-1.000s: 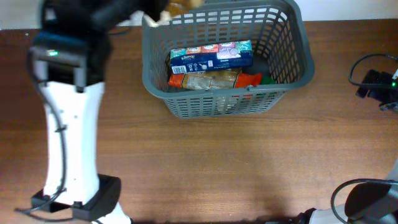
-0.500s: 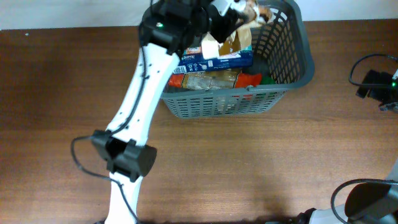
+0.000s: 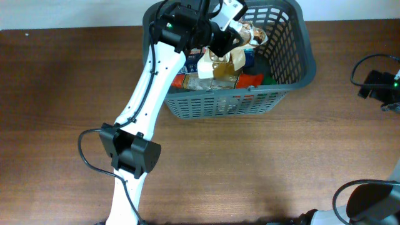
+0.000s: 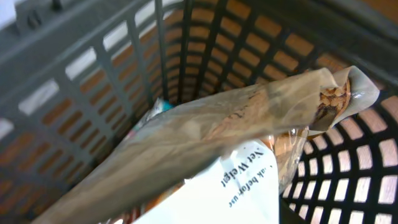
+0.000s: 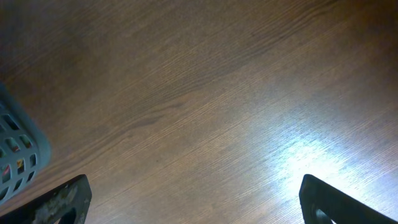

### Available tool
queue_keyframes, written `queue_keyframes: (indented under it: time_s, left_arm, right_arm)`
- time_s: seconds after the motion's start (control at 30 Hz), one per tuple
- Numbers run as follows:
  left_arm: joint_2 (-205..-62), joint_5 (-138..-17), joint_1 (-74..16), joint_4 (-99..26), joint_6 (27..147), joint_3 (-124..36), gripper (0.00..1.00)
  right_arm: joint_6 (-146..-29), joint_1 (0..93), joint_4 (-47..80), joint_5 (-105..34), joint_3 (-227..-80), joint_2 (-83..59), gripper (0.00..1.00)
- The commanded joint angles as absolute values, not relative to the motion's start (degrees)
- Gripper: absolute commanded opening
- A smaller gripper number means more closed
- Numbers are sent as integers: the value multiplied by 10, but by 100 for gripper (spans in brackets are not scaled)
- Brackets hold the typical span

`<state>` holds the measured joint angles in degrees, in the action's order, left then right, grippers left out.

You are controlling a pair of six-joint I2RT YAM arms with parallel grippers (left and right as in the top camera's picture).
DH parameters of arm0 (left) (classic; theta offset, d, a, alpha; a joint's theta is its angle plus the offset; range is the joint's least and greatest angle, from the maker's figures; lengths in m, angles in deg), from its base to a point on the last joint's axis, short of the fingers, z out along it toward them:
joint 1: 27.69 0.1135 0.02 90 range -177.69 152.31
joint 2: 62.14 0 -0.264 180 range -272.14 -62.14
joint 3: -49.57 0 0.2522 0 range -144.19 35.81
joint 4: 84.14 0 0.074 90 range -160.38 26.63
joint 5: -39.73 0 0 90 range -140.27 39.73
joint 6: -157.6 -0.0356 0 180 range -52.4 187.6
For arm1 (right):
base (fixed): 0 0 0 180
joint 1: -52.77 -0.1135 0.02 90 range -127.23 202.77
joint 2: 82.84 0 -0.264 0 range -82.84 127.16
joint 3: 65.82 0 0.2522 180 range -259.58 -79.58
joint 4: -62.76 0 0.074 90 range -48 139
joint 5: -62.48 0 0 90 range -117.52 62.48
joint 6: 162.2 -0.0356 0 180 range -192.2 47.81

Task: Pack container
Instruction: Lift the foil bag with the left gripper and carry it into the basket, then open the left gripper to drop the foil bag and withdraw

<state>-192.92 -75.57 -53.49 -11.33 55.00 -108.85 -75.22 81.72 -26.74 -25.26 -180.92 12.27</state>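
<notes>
Wooden table [image 3: 262, 162] is carrying the container [image 3: 294, 62], which is sitting at the far edge near centre. Left arm [image 3: 147, 94] is reaching over its left wall. Left gripper [image 3: 230, 32] is clamping a clear packet [image 4: 205, 124] with a white label, hanging tilted inside the container above other groceries [image 3: 250, 80]. Right gripper [image 5: 196, 202] is hovering over bare wood near the container, fingers spread wide.

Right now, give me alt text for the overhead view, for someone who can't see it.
The left gripper holds a clear packet with a white label over the dark grey basket at the far side of a wooden table. Other grocery packets lie in the basket.
</notes>
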Motion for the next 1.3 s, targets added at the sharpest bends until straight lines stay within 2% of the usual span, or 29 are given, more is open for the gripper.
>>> queue_keyframes:
  time_s: [0.0,0.07,0.1,0.13,0.17,0.27,0.33,0.63,0.83,0.97,1.0,1.1,1.27]
  left_arm:
    - [-1926,-712,-534,-90,545,-1094,39]
    - [-1926,-689,-534,-76,545,-1094,47]
    - [-1926,-680,-534,-70,545,-1094,53]
    - [-1926,-672,-534,-64,545,-1094,64]
    - [-1926,-668,-534,-60,545,-1094,68]
    - [-1926,-660,-534,-49,545,-1094,71]
    - [-1926,-658,-534,-47,545,-1094,77]
    - [-1925,-658,-533,-54,545,-1126,86]
    - [-1898,-658,-519,-41,540,-1280,86]
    - [-1865,-624,-509,12,508,-1352,87]
    - [-1853,-601,-506,29,508,-1361,93]
    - [-1815,-572,-499,68,508,-1367,99]
    - [-1733,-573,-490,143,508,-1367,100]
  right_arm:
    - [-757,820,-266,-254,-1807,124,99]
    - [-757,820,-266,-254,-1807,124,98]
    - [-757,820,-266,-254,-1807,124,99]
    - [-757,820,-266,-254,-1807,124,99]
    - [-757,820,-266,-254,-1807,124,99]
    - [-757,820,-266,-254,-1807,124,99]
    - [-757,820,-266,-254,-1807,124,99]
    - [-757,820,-266,-254,-1807,124,99]
    - [-757,820,-266,-254,-1807,124,99]
    - [-757,820,-266,-254,-1807,124,99]
    - [-757,820,-266,-254,-1807,124,99]
    - [-757,820,-266,-254,-1807,124,99]
    - [-757,820,-266,-254,-1807,124,99]
